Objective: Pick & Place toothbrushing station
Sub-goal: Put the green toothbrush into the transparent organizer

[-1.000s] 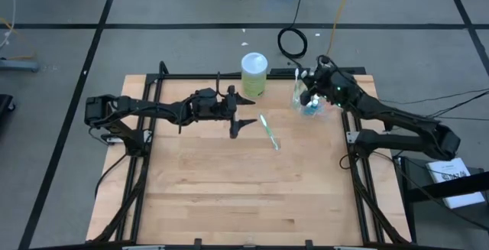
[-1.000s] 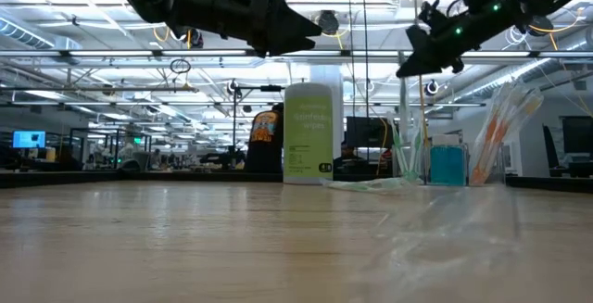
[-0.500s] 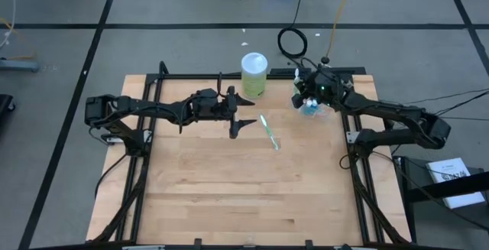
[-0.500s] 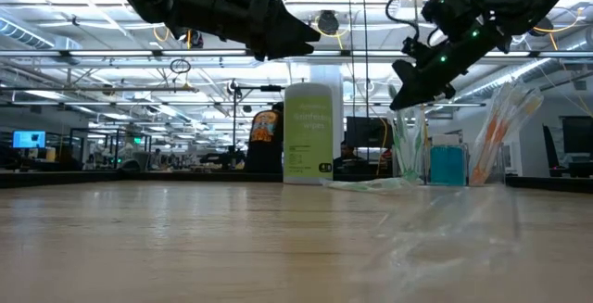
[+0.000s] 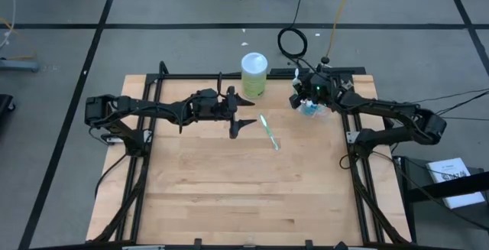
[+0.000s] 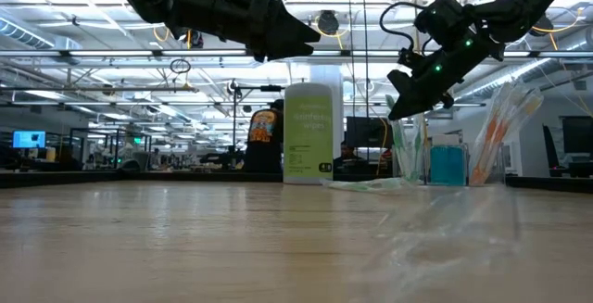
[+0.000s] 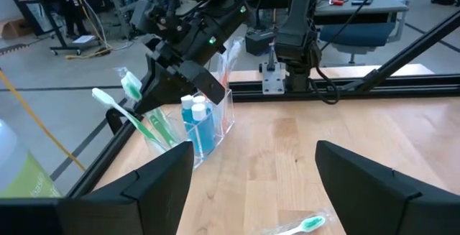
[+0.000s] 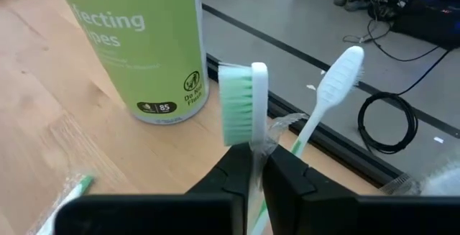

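A clear plastic holder (image 5: 312, 106) stands at the table's far right; it also shows in the left wrist view (image 7: 215, 116). It holds teal white-capped tubes (image 7: 194, 120), green-white toothbrushes (image 7: 147, 120) and pink-white ones (image 7: 226, 55). My right gripper (image 5: 296, 99) is at the holder's left side, shut on one green-white toothbrush (image 8: 235, 106). Another green-white toothbrush (image 5: 268, 131) lies flat on the table. My left gripper (image 5: 243, 112) hovers open and empty above the table's far middle. My right gripper pinches the green-white toothbrush's neck (image 8: 254, 152), just below the bristled head, between its two fingers. The fingers slant down from above and from the table's right. The brush stands tilted, head up, its handle (image 7: 154, 128) down in the clear holder.
A lime-green white-lidded cylinder (image 5: 254, 74) stands upright at the far edge, left of the holder. A second white toothbrush head (image 8: 339, 73) stands close beside the held one. Black frame rails run along the table's left and right sides. The near half of the wooden table is bare.
My right gripper has gone down and a little toward the table's left, onto the toothbrushes standing in the clear holder. My left arm has kept still.
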You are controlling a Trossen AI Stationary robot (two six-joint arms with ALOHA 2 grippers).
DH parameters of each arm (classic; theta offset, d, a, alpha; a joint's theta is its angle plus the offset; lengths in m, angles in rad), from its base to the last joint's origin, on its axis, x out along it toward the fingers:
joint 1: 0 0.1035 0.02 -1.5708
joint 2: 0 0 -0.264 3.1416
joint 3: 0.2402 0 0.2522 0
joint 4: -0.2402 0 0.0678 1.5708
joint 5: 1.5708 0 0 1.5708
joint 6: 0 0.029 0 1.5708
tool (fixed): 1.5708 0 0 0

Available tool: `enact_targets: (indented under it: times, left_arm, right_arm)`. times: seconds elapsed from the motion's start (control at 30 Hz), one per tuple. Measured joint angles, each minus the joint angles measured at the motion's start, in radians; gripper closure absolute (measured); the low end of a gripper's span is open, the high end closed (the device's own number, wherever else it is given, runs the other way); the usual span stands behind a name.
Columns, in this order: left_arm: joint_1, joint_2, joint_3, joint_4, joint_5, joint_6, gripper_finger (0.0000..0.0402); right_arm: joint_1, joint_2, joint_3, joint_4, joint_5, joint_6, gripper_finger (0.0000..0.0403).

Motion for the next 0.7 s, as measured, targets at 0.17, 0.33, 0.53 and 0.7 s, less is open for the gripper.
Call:
enact_targets:
  times: [0.17,0.33,0.53,0.7]
  left_arm:
    - [0.0,0.0,0.0,0.0,0.0,-0.006,0.0107]
    - [0.0,0.0,0.0,0.0,0.0,-0.007,0.0107]
    - [0.0,0.0,0.0,0.0,0.0,-0.009,0.0107]
    - [0.0,0.0,0.0,0.0,0.0,-0.009,0.0107]
  right_arm:
    - [0.0,0.001,0.0,-0.004,0.001,0.0,0.0374]
    - [0.0,0.003,0.0,-0.003,0.004,-0.001,0.0344]
    - [0.0,0.002,0.0,0.032,0.031,-0.002,0.0272]
    - [0.0,-0.016,0.0,0.119,0.054,-0.022,0.022]
